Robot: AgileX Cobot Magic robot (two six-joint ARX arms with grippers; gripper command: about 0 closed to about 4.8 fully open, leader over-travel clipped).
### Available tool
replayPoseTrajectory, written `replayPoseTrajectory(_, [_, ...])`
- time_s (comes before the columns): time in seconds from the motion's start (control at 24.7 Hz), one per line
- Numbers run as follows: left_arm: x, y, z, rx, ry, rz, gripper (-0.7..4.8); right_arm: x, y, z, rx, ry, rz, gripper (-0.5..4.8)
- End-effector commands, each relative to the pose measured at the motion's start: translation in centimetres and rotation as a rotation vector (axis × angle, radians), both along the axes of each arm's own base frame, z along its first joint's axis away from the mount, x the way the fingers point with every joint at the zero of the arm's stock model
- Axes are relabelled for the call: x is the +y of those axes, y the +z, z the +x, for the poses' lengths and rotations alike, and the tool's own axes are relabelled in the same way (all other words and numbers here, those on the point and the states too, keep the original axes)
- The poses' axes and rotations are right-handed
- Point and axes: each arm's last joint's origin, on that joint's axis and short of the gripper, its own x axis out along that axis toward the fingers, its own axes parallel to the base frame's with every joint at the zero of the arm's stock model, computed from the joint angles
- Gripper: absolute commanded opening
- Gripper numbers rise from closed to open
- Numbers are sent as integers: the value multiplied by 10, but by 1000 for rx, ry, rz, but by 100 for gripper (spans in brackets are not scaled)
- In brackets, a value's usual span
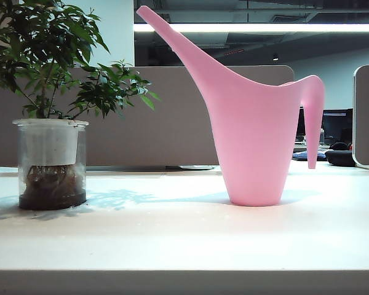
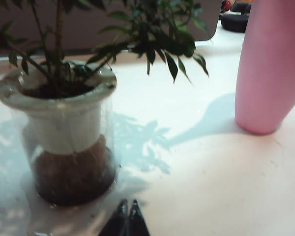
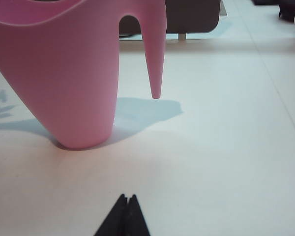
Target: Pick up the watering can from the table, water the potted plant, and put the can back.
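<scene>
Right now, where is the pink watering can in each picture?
Exterior view: the pink watering can stands upright right of centre on the white table, spout pointing toward the potted plant.
Left wrist view: only its body shows, at the picture's edge, beyond the shut left gripper.
Right wrist view: body and handle, beyond the shut right gripper.
Shared landmark: the table.

White table carrying two things: the plant in its clear pot stands upright at the left, the pink can stands upright right of centre, well apart, spout slanting up toward the plant.
</scene>
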Motion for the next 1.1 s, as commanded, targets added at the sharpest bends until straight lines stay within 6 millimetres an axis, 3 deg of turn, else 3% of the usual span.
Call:
replayPoseTrajectory(0.04, [2, 6, -3, -60, -3, -15, -5, 0, -9, 3, -9, 8, -15, -5])
replayPoseTrajectory(0.28, [8, 7, -22, -98, -2, -28, -5, 1, -21, 6, 15, 12, -20, -5])
replayPoseTrajectory(0.45, [8, 2, -22, -47, 7, -6, -5, 1, -24, 6, 11, 14, -20, -5])
replayPoseTrajectory(0.73, [12, 8, -21, -111, 128, 15, -5, 1, -26, 7, 11, 28, -47, -4])
replayPoseTrajectory(1.1, [12, 6, -20, -99, 133, 22, -5, 1, -26, 7, 11, 26, -45, -4])
